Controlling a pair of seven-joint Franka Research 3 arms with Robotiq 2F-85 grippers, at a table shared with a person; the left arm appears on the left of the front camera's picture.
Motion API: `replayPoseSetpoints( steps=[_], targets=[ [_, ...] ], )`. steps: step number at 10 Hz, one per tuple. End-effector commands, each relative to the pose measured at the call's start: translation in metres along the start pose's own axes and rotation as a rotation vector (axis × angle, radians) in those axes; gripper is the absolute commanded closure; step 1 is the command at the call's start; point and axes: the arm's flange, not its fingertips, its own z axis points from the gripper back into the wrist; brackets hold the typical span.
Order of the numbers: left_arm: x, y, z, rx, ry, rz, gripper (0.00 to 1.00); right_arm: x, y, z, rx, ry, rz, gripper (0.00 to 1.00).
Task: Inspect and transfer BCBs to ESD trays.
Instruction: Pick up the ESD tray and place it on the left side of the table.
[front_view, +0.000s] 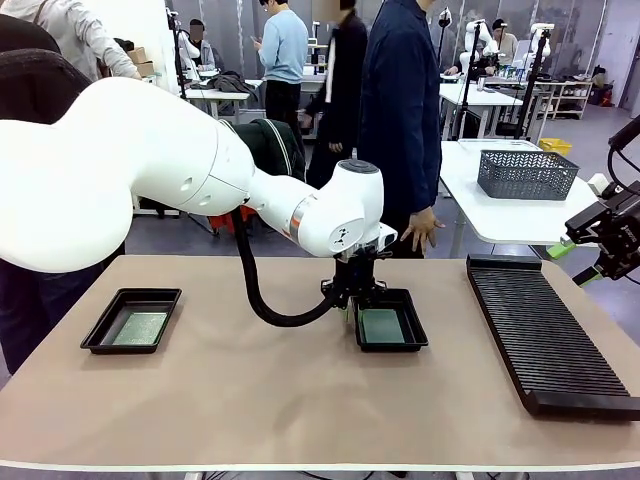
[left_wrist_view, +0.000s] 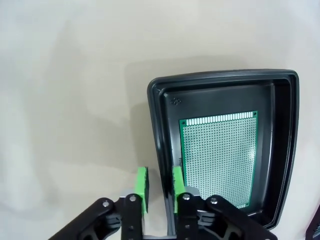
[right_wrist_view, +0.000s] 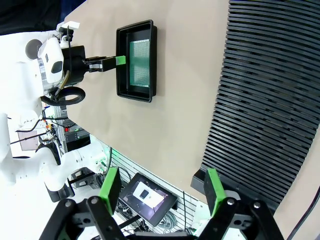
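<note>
1. Bulking large at the front view's left, the white left arm (front_view: 150, 170) reached across the table (front_view: 250, 390) toward its middle, a black cable looping under its wrist
2. Beyond the far edge a person in a dark coat (front_view: 400, 110) stood with a hand (front_view: 422, 230) hanging just behind the middle tray; a grey mesh basket (front_view: 527, 174) sat on a white table farther back
3. Along the table's right side lay the long black ribbed rack (front_view: 545, 340), well apart from both trays
4. The left gripper (left_wrist_view: 160, 187) stood over the left wall of the middle ESD tray (front_view: 391, 320), one green pad (left_wrist_view: 142, 187) outside the rim and the other inside it; the jaws were narrowed around the wall, but whether the pads pressed it could not be told
5. A green BCB (left_wrist_view: 218, 157) lay flat on that tray's floor, just beside the inner pad, with bare black floor around it
6. The left ESD tray (front_view: 131, 319) sat near the table's left edge with another BCB (front_view: 141, 327) lying in it
7. The right gripper (right_wrist_view: 162, 192) hung off the table's right edge above the rack's end, its jaws spread wide and holding nothing
8. Bare tabletop stretched between the two trays and in front of them
</note>
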Motion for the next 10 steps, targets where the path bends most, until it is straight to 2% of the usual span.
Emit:
replayPoseSetpoints(
  steps=[1, 6, 10],
  targets=[
    [0.0001, -0.0033, -0.0015, 0.038, -0.024, 0.02, 0.76, -0.002, 0.0018, -0.0011, -0.014, -0.013, -0.016, 0.11],
    [0.0005, -0.0036, 0.001, 0.026, -0.032, 0.015, 0.99, -0.002, 0.0018, -0.0011, -0.014, -0.013, -0.016, 0.11],
    [0.0046, -0.0022, -0.001, 0.008, -0.01, 0.019, 1.0, -0.002, 0.0018, -0.0011, -0.014, -0.013, -0.016, 0.11]
  ],
)
